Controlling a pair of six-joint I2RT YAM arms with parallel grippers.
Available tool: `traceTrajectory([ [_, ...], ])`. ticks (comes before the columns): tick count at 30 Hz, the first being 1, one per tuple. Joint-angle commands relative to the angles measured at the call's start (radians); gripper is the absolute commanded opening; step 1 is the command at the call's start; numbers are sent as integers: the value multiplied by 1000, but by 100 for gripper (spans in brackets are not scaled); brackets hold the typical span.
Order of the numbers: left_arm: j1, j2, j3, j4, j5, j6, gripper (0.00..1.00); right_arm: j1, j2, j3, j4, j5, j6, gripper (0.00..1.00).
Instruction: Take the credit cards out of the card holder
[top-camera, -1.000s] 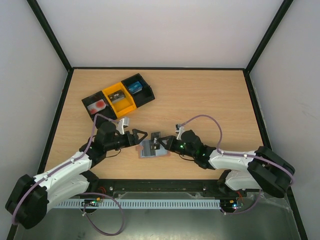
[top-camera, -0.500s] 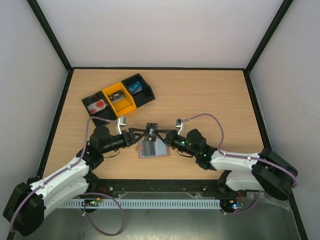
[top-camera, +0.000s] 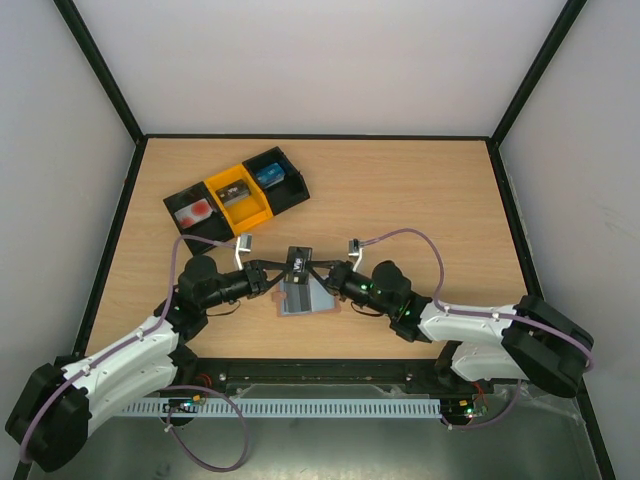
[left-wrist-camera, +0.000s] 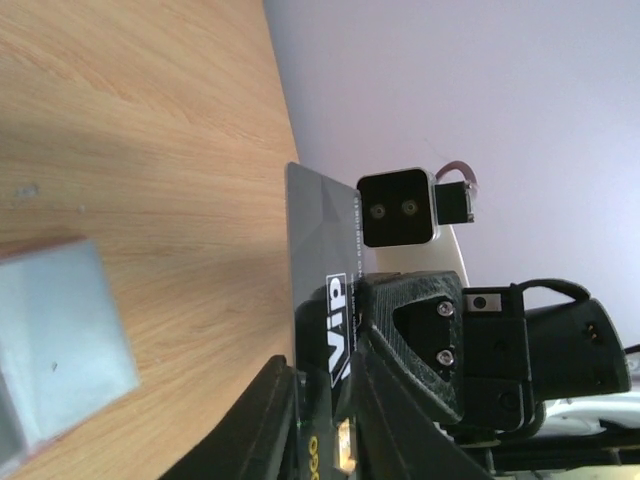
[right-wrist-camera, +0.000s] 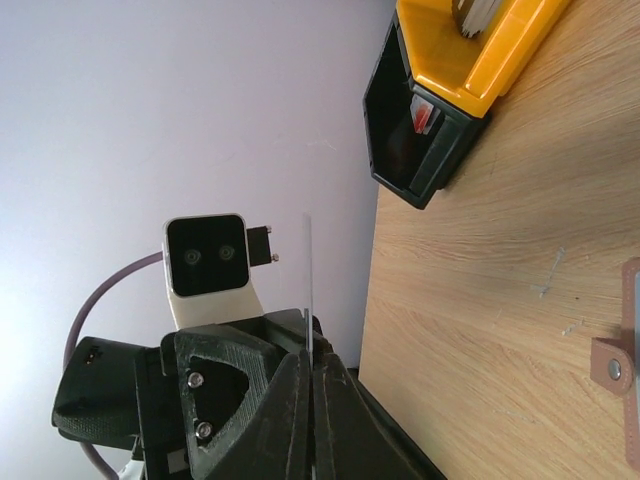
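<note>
Top external view: both claws meet just above the card holder (top-camera: 305, 298), which lies flat on the table (top-camera: 420, 190) between the arms. One dark card (top-camera: 297, 261) is held roughly flat between them. The right claw (top-camera: 315, 268) is pinched narrowly on it, and the left claw (top-camera: 282, 267) is still closing on it. It reads as a handover, so next one claw must let go before the other carries the card off. A second ago the left claw was short of the card, which sat lower and further right.
</note>
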Motion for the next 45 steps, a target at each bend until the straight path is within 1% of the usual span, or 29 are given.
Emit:
traceTrajectory([
  [1, -4, 2, -7, 43, 23, 11, 12, 12, 10, 17, 42, 4, -12, 2],
  [3, -4, 8, -7, 50, 36, 12, 4, 14, 11, 17, 39, -8, -17, 3],
  [4, -3, 10, -7, 53, 44, 15, 3, 14, 9, 16, 36, -14, -21, 4],
  [7, -4, 8, -4, 60, 65, 22, 3, 14, -9, 14, -1, -20, -55, 7],
  [9, -2, 8, -4, 68, 83, 32, 3, 14, -37, 16, -57, -28, -100, 12],
  [12, -3, 11, 7, 39, 114, 66, 3, 12, -99, 42, -211, -40, -209, 24],
  [13, -2, 15, 14, 23, 128, 82, 3, 12, -126, 50, -269, -36, -249, 29],
  [14, -2, 17, 22, 4, 143, 100, 3, 12, -159, 57, -328, -29, -286, 31],
  [16, -1, 23, 39, -33, 188, 140, 3, 11, -226, 76, -454, -7, -365, 39],
  [19, -1, 30, 85, -124, 235, 208, 3, 8, -323, 120, -645, 36, -464, 51],
  [21, -2, 33, 107, -170, 266, 251, 3, 5, -379, 150, -739, 50, -518, 59],
  [25, -3, 44, 133, -222, 356, 316, 3, 2, -404, 208, -883, 13, -588, 68],
  [28, -3, 48, 135, -233, 417, 336, 3, 0, -387, 235, -941, -42, -629, 71],
  [32, -4, 27, 143, -252, 462, 359, 3, -13, -352, 251, -945, -142, -658, 71],
  [36, -3, 6, 159, -288, 471, 386, 3, -28, -338, 240, -876, -245, -646, 66],
  [40, -4, -1, 150, -271, 483, 373, 3, -36, -315, 237, -824, -317, -634, 61],
  [43, -4, -15, 132, -234, 493, 344, 3, -40, -298, 227, -762, -389, -605, 49],
  [45, -3, -27, 130, -231, 494, 339, 3, -40, -295, 223, -739, -393, -595, 37],
])
